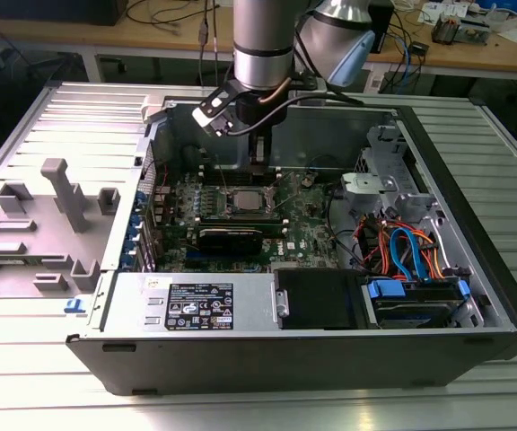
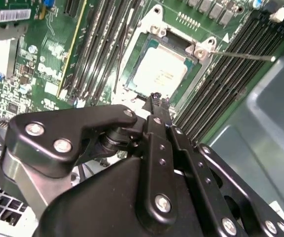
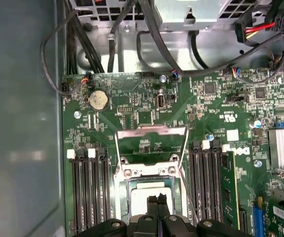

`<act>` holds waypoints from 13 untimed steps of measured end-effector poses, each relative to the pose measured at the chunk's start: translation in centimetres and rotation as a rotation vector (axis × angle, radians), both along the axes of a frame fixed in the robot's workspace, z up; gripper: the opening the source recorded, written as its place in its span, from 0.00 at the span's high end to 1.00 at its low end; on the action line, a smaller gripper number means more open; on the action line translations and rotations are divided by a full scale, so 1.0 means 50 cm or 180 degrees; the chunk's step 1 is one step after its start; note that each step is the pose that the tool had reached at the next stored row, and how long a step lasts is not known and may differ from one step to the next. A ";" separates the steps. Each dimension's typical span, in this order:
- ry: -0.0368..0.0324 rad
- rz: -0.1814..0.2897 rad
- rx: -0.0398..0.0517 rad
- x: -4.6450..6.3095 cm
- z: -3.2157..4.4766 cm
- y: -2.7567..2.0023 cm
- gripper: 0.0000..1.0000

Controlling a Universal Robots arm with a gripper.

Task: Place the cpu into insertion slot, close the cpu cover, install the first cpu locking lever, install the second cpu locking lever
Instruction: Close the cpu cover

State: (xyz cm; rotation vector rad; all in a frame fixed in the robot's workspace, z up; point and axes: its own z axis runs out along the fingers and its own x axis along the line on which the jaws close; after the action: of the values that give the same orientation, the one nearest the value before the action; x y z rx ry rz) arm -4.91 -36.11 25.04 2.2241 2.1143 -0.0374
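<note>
Black metal fingers of the gripper (image 3: pixel 157 201) stand together, tip against tip, and I see nothing held between them. The arm (image 1: pixel 263 36) points straight down into the open computer case (image 1: pixel 267 355), so the tips hang just above the green board (image 3: pixel 132 106). Directly under them lies the cpu (image 2: pixel 159 74). It sits flat inside the insertion slot (image 3: pixel 127 195), silver top upward, and I cannot tell whether the tips touch it or only hover close. The cpu is square, so it has no real long axis. Its edges run in line with the black memory slots (image 3: pixel 90 192) that stand on both sides of the insertion slot. So the cpu is not to one side of the tool but below it, along the line of the fingers.

Going further out, the cpu cover (image 3: pixel 151 140) is open. It is folded back from its hinge edge and lies on the side of the coin battery (image 3: pixel 98 99), just beside the insertion slot, with the board visible through its cut-out. The hinge edge runs across the direction of the memory slots. A swing about that edge would bring the cover over the cpu, toward where the fingertips are now. One thin wire locking lever (image 2: pixel 240 55) stands free, away from the slot's rim, not hooked as far as I can judge.
</note>
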 end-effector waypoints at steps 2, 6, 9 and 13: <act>0.0000 0.0000 0.0001 0.002 0.004 0.0001 0.89; 0.0002 0.0000 0.0002 0.013 0.012 0.0002 0.89; 0.0014 0.0002 0.0001 0.043 0.012 0.0000 0.89; 0.0014 0.0128 0.0003 0.050 0.012 0.0002 0.89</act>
State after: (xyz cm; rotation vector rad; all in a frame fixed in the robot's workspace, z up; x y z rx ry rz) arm -2.43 -36.10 25.66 2.1832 2.1611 -0.0393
